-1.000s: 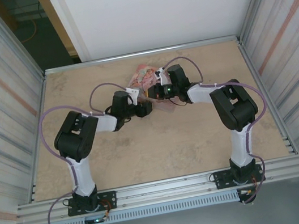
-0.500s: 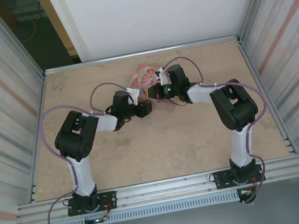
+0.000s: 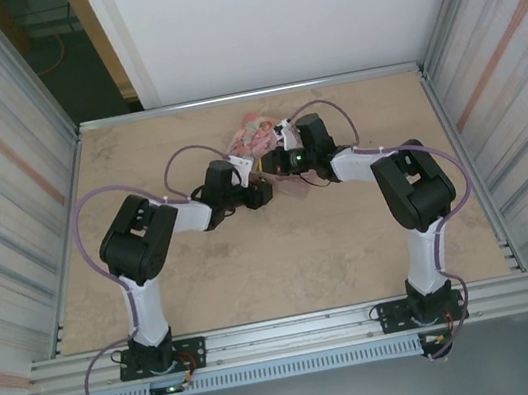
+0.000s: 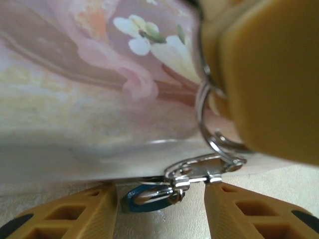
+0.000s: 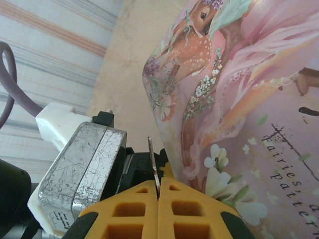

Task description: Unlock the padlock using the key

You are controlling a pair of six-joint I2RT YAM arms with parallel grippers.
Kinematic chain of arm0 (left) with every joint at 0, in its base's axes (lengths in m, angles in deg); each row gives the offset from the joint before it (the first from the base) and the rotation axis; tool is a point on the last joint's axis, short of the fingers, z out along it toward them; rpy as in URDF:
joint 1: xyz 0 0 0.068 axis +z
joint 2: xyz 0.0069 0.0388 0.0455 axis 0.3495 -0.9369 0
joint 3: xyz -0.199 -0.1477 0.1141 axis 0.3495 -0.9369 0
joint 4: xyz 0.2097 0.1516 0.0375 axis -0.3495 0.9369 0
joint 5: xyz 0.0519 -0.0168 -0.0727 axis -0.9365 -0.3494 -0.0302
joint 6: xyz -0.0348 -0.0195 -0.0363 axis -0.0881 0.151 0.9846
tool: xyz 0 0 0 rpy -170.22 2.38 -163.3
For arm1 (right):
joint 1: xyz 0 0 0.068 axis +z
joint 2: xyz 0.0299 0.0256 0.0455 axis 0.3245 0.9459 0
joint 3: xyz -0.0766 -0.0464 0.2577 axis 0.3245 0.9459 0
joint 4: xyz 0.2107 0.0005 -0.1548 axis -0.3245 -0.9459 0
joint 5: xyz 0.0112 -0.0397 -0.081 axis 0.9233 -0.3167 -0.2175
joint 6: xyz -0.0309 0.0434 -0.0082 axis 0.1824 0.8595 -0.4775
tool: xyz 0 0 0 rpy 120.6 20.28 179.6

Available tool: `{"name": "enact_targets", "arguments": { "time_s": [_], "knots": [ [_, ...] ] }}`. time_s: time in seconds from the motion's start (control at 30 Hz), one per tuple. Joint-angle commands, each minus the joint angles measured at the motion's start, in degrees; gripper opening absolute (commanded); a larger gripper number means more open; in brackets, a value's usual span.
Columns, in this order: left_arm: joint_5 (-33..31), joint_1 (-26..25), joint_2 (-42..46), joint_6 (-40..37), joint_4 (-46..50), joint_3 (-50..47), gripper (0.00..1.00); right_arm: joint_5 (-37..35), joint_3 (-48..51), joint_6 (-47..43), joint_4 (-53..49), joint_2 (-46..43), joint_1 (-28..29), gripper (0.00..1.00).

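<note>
Left fingers (image 4: 249,214) edged right, apart flanking padlock (image 4: 147,196), right fingers (image 5: 184,214) clamping key (image 5: 153,169), beige tabletop (image 3: 256,270), ribbed walls (image 3: 1,201)

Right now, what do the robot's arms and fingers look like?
The left arm and right arm have white links joined by black joint housings, each trailed by a looping purple cable. A green light glows on the right arm's wrist. The fingers are mustard-yellow blocks with rectangular cut-outs and black end patches.

pink tin box (image 5: 234,89), script lettering "fairies" above "patter", cut off at edge
</note>
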Motion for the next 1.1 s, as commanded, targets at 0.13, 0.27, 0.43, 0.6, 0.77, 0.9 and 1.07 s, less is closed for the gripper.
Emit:
{"name": "enact_targets", "arguments": {
  "time_s": [0.13,0.27,0.43,0.6,0.77,0.9,1.07],
  "knots": [
    [-0.4,-1.1,-1.3,-1.7,0.3,2.2,0.46,-0.7,2.1,0.3,-8.3,1.0,1.3,0.00],
    [-0.5,-1.0,-1.4,-1.4,0.4,2.5,0.41,-0.7,2.1,0.4,-8.3,0.8,1.3,0.00],
    [-0.6,-1.0,-0.9,-1.0,0.2,2.4,0.34,-1.0,2.4,0.8,-7.6,-0.2,1.3,0.00],
    [-0.7,-1.1,0.4,-0.4,-0.1,1.6,0.31,-1.5,3.1,1.0,-7.1,-2.8,0.6,0.00],
    [-0.4,-1.2,1.8,1.0,-0.3,0.5,0.30,-2.5,5.1,0.7,-7.4,-6.9,-1.0,0.00],
    [-0.3,-1.5,3.8,2.6,1.0,-0.5,0.29,-3.7,8.5,-0.6,-8.5,-12.0,-2.9,0.00],
    [0.2,-2.2,7.9,5.6,6.0,-1.1,0.28,-5.6,15.0,-5.0,-12.8,-21.8,-6.1,0.00]
  ]
}}
